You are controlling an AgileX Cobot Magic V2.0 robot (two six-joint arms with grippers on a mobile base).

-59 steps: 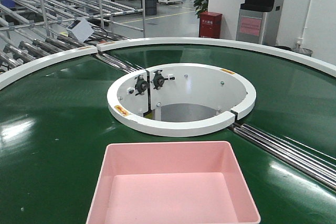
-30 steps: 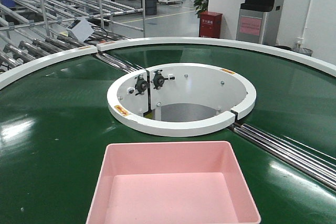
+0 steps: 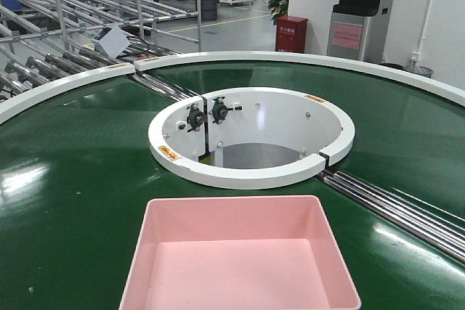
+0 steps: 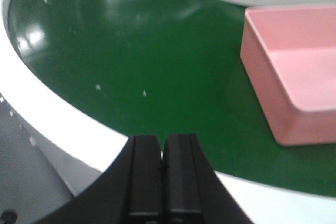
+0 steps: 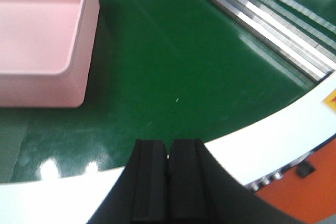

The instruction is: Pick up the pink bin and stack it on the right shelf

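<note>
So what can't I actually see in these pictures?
- Front view: the pink bin runs off the bottom edge, so its near wall is cut off.
- The right shelf shows in no view.
- Front view: labels on the white inner ring are too small to read.
- The left gripper and right gripper, both shut, show only in blurry wrist views.

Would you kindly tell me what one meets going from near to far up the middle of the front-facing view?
pink bin → green conveyor belt → white inner ring → white outer rim → red cabinet
</note>
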